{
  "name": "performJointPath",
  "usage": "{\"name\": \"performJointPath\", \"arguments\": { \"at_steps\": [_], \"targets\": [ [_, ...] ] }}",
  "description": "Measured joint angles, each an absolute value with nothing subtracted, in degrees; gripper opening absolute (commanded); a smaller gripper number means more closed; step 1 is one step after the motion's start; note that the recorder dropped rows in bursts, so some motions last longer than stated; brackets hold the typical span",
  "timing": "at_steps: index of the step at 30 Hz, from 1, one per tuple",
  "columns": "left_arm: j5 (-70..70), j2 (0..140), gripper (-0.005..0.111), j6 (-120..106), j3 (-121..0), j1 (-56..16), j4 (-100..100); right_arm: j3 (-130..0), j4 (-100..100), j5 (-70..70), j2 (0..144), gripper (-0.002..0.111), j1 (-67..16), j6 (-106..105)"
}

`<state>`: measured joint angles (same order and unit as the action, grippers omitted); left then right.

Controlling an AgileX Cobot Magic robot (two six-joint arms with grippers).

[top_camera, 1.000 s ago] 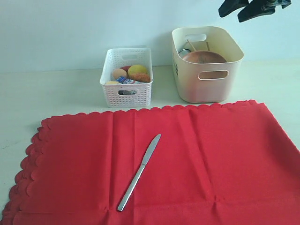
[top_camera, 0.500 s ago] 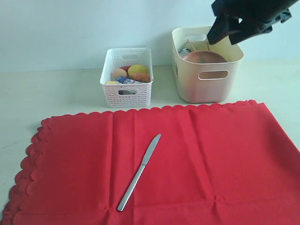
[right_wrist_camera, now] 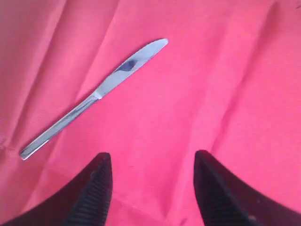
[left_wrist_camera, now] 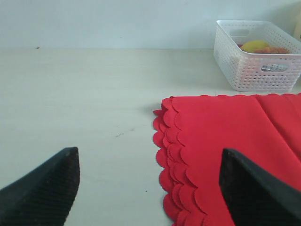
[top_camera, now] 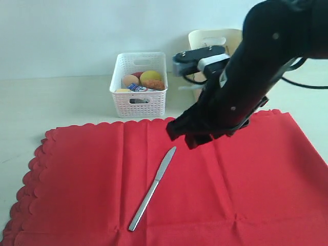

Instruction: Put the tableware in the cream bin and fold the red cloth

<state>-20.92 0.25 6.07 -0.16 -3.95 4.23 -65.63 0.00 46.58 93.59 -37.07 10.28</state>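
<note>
The red cloth lies flat across the near table. A metal knife rests on it at an angle, blade pointing away. My right gripper hangs well above the cloth just beyond the blade tip, open with nothing between its fingers; in its wrist view the gripper faces the knife on the cloth. The cream bin is mostly hidden behind the right arm, and its contents do not show. My left gripper is open over bare table beside the cloth's scalloped edge.
A white perforated basket holding food items stands behind the cloth, left of the cream bin; the left wrist view also shows this basket. The pale tabletop runs left of and behind the cloth. The wall is close behind the bins.
The right arm has swung down from above the cream bin to well above the cloth near the knife's tip, now covering most of the bin. The knife and cloth have not moved.
</note>
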Motion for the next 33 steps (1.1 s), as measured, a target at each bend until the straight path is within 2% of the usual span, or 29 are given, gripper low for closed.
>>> {"name": "performJointPath", "arguments": {
  "at_steps": [5,12,21,33],
  "targets": [
    [-20.9,0.3,0.078,6.1,-0.2,-3.9,4.2,-65.6,-4.0,45.7,97.0,0.050,-46.0,19.0],
    [-20.9,0.3,0.078,6.1,-0.2,-3.9,4.2,-65.8,-8.6,45.2,104.5,0.050,-53.3,29.9],
    [-20.9,0.3,0.078,6.1,-0.2,-3.9,4.2,-74.0,-8.7,45.9,113.8,0.050,-54.6,40.9],
    [-20.9,0.3,0.078,6.1,-0.2,-3.9,4.2,-85.6,-8.3,58.5,121.2,0.050,-53.4,46.7]
  ]
}}
